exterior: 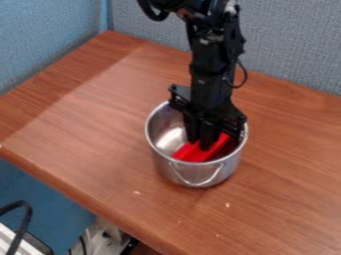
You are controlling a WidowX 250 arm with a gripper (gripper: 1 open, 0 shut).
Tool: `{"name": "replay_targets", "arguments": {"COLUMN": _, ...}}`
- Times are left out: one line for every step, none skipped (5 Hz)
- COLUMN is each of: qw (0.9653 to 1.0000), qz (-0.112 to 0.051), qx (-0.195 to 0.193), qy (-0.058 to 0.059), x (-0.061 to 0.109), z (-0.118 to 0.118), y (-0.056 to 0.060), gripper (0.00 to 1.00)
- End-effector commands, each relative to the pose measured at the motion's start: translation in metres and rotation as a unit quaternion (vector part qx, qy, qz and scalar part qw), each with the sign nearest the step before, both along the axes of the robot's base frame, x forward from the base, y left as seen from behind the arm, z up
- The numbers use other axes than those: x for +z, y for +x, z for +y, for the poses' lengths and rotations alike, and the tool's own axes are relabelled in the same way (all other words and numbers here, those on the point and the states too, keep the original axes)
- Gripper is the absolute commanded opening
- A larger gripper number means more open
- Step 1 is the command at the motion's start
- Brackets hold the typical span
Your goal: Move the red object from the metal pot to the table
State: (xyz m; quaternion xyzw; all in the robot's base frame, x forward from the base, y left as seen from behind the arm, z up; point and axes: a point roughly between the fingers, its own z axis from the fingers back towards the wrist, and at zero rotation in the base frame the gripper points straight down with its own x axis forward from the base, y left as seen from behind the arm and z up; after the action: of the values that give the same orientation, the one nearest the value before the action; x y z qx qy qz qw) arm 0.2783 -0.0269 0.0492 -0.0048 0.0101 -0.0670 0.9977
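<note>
The metal pot (160, 137) stands on the table (94, 100), right of centre and near the front edge. Inside it lies the red object (200, 152), tilted against the pot's right wall, with only its lower part showing. My gripper (204, 136) points straight down into the pot. Its black fingers have drawn together on the upper part of the red object, and the object still rests in the pot.
The table's front edge (120, 214) runs diagonally just below the pot, and its left corner (7, 147) is rounded. A blue wall (54, 30) stands behind. Cables (20, 234) lie on the floor at lower left. Bare wood stretches left of the pot.
</note>
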Motion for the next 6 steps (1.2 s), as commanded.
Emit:
{"name": "replay_targets", "arguments": {"qw": 0.9998, "qz": -0.016, "qx": 0.005, "qy": -0.006, "x": 0.012, "z": 0.000, "y": 0.003, "gripper": 0.00}}
{"name": "replay_targets", "arguments": {"qw": 0.9998, "qz": -0.020, "qx": 0.007, "qy": -0.008, "x": 0.017, "z": 0.000, "y": 0.002, "gripper": 0.00}}
{"name": "replay_targets", "arguments": {"qw": 0.9997, "qz": -0.023, "qx": 0.009, "qy": -0.009, "x": 0.021, "z": 0.000, "y": 0.002, "gripper": 0.00}}
{"name": "replay_targets", "arguments": {"qw": 0.9995, "qz": -0.026, "qx": 0.011, "qy": -0.010, "x": 0.025, "z": 0.000, "y": 0.002, "gripper": 0.00}}
{"name": "replay_targets", "arguments": {"qw": 0.9994, "qz": -0.030, "qx": 0.013, "qy": -0.011, "x": 0.030, "z": -0.001, "y": 0.002, "gripper": 0.00}}
{"name": "replay_targets", "arguments": {"qw": 0.9992, "qz": -0.035, "qx": 0.014, "qy": -0.012, "x": 0.036, "z": -0.001, "y": 0.002, "gripper": 0.00}}
